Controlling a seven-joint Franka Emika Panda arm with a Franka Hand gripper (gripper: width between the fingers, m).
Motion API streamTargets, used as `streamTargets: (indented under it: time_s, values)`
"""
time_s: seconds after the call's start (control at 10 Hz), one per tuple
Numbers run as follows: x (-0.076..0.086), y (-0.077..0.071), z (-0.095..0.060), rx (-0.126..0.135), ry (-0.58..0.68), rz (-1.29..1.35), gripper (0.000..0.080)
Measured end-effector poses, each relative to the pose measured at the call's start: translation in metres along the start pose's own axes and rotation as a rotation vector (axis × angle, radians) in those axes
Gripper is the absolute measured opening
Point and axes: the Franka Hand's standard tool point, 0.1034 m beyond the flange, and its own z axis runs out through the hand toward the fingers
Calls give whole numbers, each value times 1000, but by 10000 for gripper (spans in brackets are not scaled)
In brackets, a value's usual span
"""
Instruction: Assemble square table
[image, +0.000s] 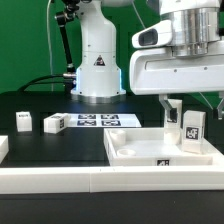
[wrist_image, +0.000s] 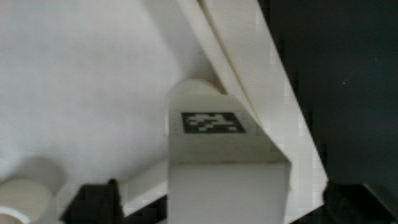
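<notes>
- Jaws are standing apart and holding nothing, as far as the views show. The gripper (image: 192, 106) is hanging over the upright leg (image: 193, 128), with a gap showing on either side.
- That leg is standing inside the table top (image: 135, 150), toward the exterior view's right. The wrist view is showing it (wrist_image: 214, 124) tucked right against the raised rim (wrist_image: 267, 95).
- Risk: with the rim sitting that tight to the leg, one finger could be landing on the rim instead of beside the leg. That would be dragging the tray or skewing the grip.
- Risk: the leg is looking tall for its footprint, so an off-centre pinch could be tipping it before the jaws seat.
- Risk: a second white piece (image: 172, 113) is standing just beside the leg on the exterior view's left. It is probably another leg, but I can't tell. It could be getting clipped on the way down.
- Surface: black table (image: 70, 145), matte and flat. The marker board (image: 95, 121) is lying mid-table, farther back.
- Two spare legs (image: 22, 121) (image: 54, 123) are sitting well apart from the tray, on the exterior view's left.
- A border rail (image: 100, 182) is running along the near edge. The robot base (image: 97, 65) and a green backdrop (image: 25, 40) are sitting at the far side.
</notes>
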Motion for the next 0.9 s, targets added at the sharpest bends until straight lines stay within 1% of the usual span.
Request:
streamTargets:
  time_s: [0.1,0.2,0.6,0.9]
  values:
    - [0,0,0,0,0,0,388]
    - [0,1,0,0,1,1,289]
    - [0,1,0,0,0,38,290]
    - [0,1,0,2,-1,226,290]
